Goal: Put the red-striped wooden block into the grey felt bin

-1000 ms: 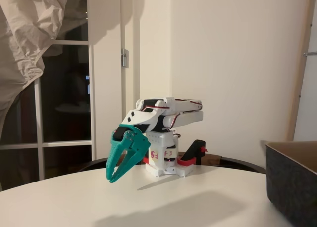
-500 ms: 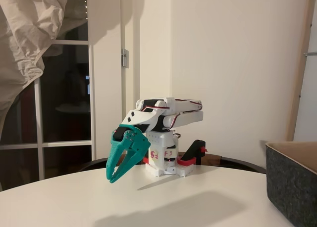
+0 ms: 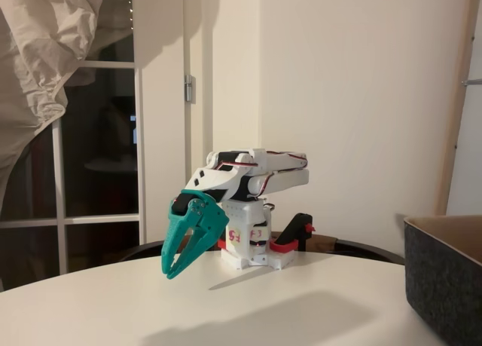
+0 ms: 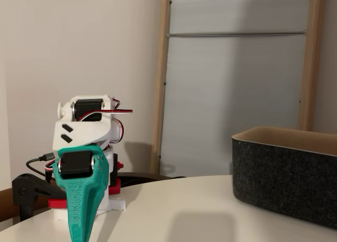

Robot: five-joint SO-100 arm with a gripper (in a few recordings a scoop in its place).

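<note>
Both fixed views show gripper (image 3: pixel 172 264) pointing down just above table (image 3: pixel 301 316), arm folded back, fingers slightly parted w/ nothing btwn them. Grey felt bin (image 4: pixel 287 173) sits on table to right, well apart from arm. Block can't be seen from either angle, so position unknown. Judging by task: wood, so prob light, stiff, not fragile; best pinched across flat sides, near middle.
</note>
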